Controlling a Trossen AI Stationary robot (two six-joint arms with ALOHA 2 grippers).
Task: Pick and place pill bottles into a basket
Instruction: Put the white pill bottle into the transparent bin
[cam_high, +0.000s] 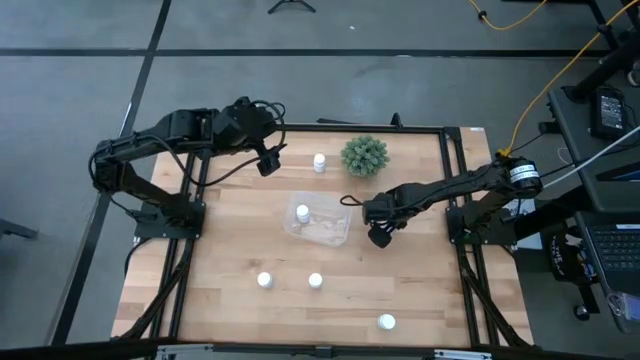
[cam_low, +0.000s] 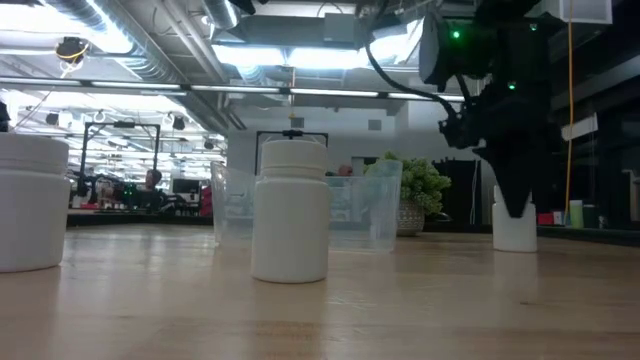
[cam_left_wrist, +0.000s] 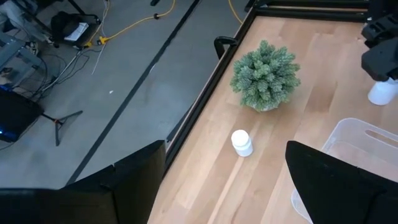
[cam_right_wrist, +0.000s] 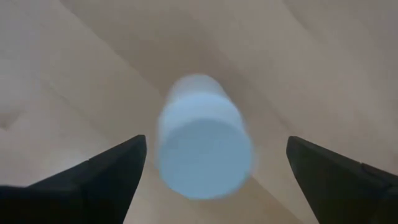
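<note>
Where wood lies bare, cylindrical bottles (cam_high: 315, 281).

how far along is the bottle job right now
Done: one pill bottle already sits in the basket. In hand: the right gripper, open, is poised directly over another bottle beside the basket, not yet gripped. Left: the bottle near the plant and three along the near edge.
</note>
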